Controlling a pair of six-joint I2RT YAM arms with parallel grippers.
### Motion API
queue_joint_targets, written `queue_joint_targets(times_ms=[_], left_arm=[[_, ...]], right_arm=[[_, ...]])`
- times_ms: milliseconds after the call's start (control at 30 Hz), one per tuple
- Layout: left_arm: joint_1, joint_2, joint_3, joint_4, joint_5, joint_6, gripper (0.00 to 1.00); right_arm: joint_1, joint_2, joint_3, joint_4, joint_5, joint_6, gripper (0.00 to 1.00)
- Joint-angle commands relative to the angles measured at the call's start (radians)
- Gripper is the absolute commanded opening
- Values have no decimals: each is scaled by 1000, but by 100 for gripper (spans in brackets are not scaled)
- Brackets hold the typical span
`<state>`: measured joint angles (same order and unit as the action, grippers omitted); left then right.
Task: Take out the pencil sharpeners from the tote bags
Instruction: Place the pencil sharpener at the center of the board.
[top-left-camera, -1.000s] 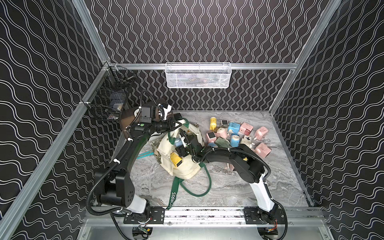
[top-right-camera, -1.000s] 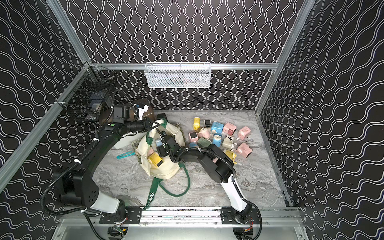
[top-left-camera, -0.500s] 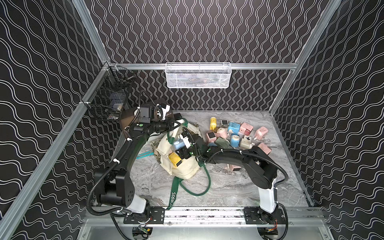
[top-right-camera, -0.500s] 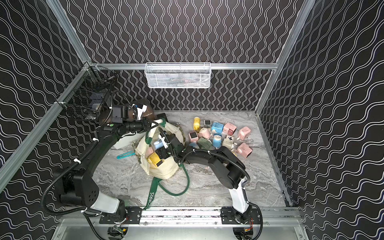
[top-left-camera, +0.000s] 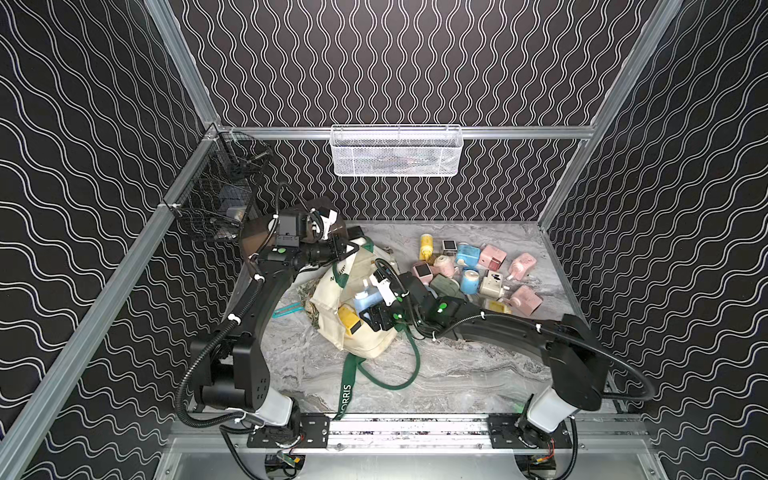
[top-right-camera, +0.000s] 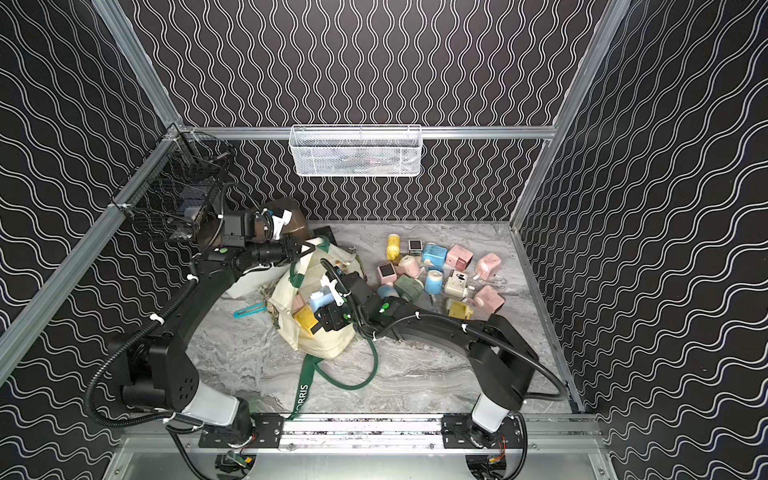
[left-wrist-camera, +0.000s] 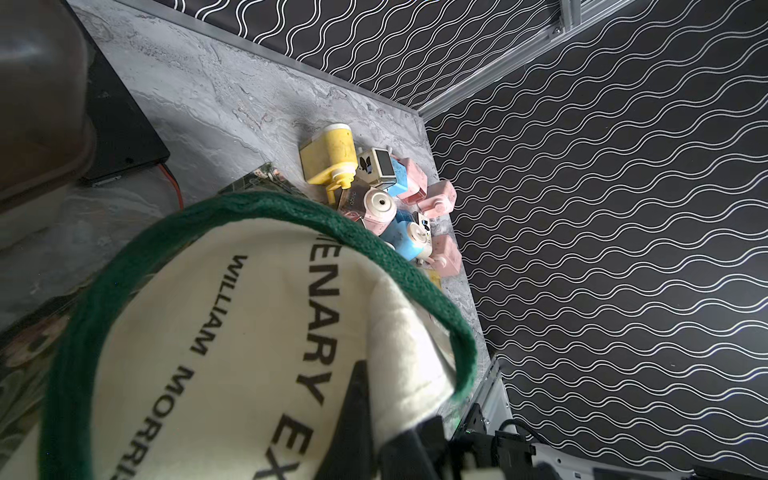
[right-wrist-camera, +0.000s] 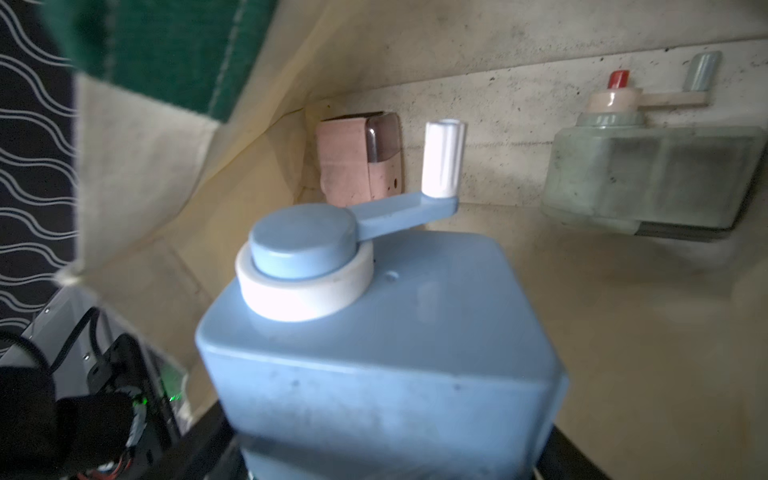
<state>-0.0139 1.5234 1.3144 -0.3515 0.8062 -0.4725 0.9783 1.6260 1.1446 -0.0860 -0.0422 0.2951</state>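
Inside the tote bag (top-left-camera: 370, 347) mouth, your right gripper (top-left-camera: 371, 316) clamped around the blue sharpener (right-wrist-camera: 374, 353), your left gripper (top-left-camera: 352, 249) pinched shut on the tote bag edge, pink sharpener (right-wrist-camera: 357, 162) deeper inside.

Place: robot lab test cell | walls: black wavy-line panels (top-left-camera: 395, 62) in aluminium framing (top-left-camera: 183, 62) on three sides | base: grey marble-look tabletop (top-left-camera: 457, 374) | fittings: white mesh basket (top-left-camera: 397, 151) on far rail (top-left-camera: 519, 132), black wire basket (top-left-camera: 216, 199) far left | two black arms (top-left-camera: 266, 299) bolted to near rail (top-left-camera: 407, 428)
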Motion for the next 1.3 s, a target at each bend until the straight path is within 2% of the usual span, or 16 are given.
queue_joint_targets(times_ms=[0,233,500,533,767,1067,1267], left_arm=[[3,6,-1,37,8,-1,0],[11,5,-12,63,13,-28,0],[17,-2,-16,62,-10,-31,0],[17,-3,-18,63,-14,-32,0],[23,0,-23,77,-6,-46,0],[26,-1,-29,91,2,-60,0],[26,1,-28,91,2,-63,0]], right_arm=[[7,-82,-57,-32,3,-26,66],[6,-320,-181,-20,93,-63,65],[-38,-503,-315,-50,495,-40,66],[-66,-518,-338,-50,542,-12,66],[-381,-602,-474,-82,585,197,66],[-616,-552,-505,-132,684,306,66],[-763,-483,-502,-143,677,372,67]])
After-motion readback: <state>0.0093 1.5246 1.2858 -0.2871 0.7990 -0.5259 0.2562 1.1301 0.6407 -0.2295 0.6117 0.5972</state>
